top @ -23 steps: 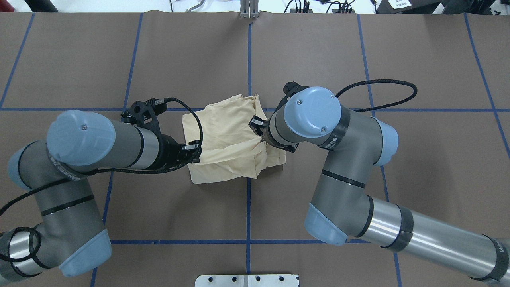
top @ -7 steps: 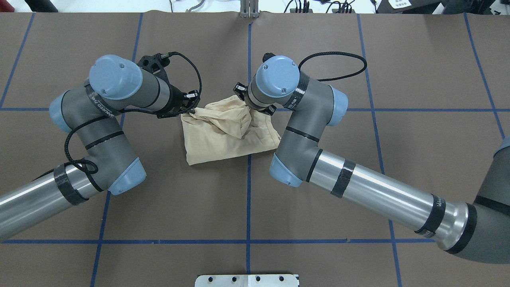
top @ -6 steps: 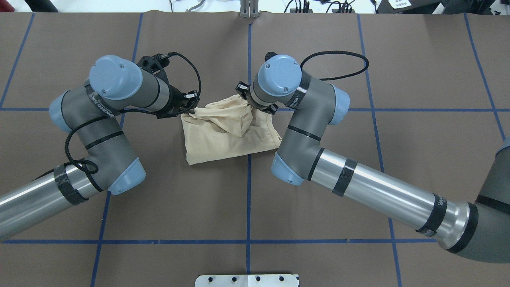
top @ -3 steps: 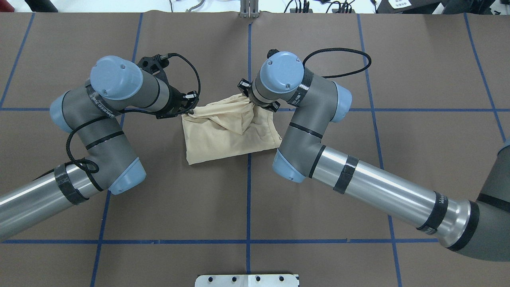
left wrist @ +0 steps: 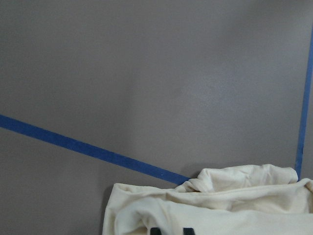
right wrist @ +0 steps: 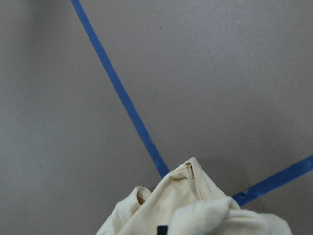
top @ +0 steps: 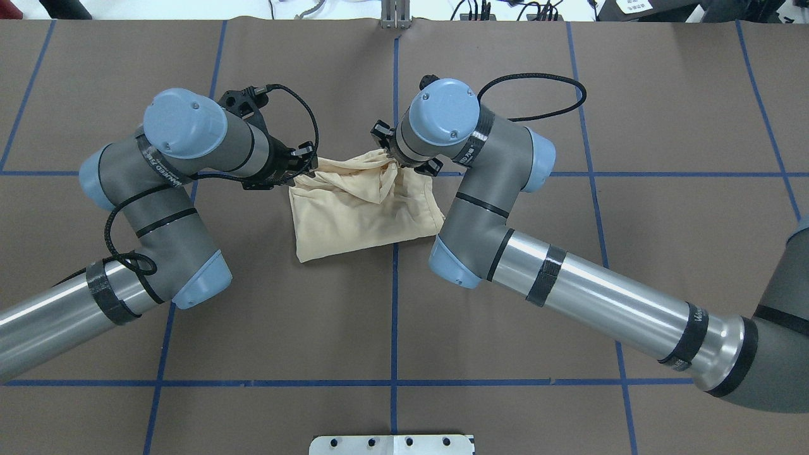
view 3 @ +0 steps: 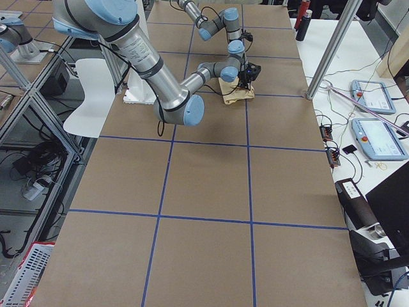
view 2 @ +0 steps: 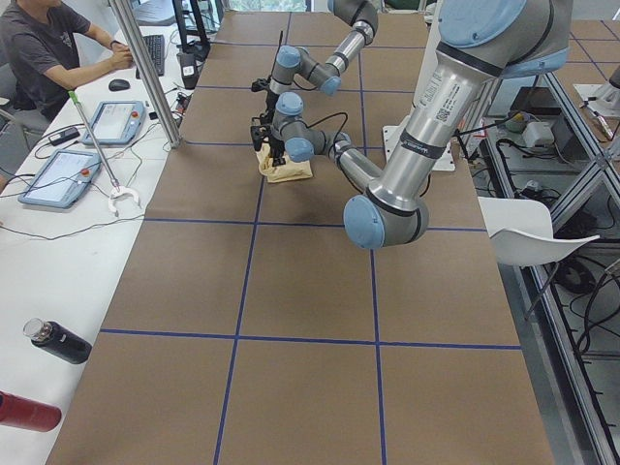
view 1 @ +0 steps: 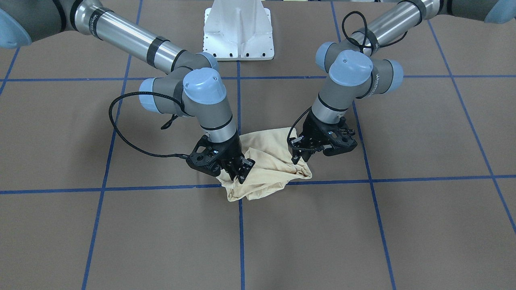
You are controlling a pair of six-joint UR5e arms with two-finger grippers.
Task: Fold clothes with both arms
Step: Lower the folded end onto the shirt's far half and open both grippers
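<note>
The cream-yellow T-shirt (top: 363, 215) lies folded into a small bundle at the table's middle, its print hidden. Its far edge is bunched up between my two grippers. My left gripper (top: 303, 170) is opening at the shirt's far left corner, seen on the right in the front-facing view (view 1: 300, 156). My right gripper (top: 393, 164) is starting to open at the far right corner, seen on the left in the front-facing view (view 1: 238, 174). Both wrist views show crumpled shirt fabric (left wrist: 215, 205) (right wrist: 195, 210) at the bottom edge, around dark fingertips (left wrist: 155, 230).
The brown table cover (top: 392, 316) carries a grid of blue tape lines (top: 394, 354). The white pedestal base (view 1: 238, 30) stands on the robot's side. In the exterior left view an operator (view 2: 44, 53) sits at a side desk with tablets; bottles (view 2: 56, 341) lie nearby.
Both grippers carried the shirt's near edge away from the robot to its far edge, halving the bundle. In the last second the right gripper shifted slightly left; the left one stayed put.
</note>
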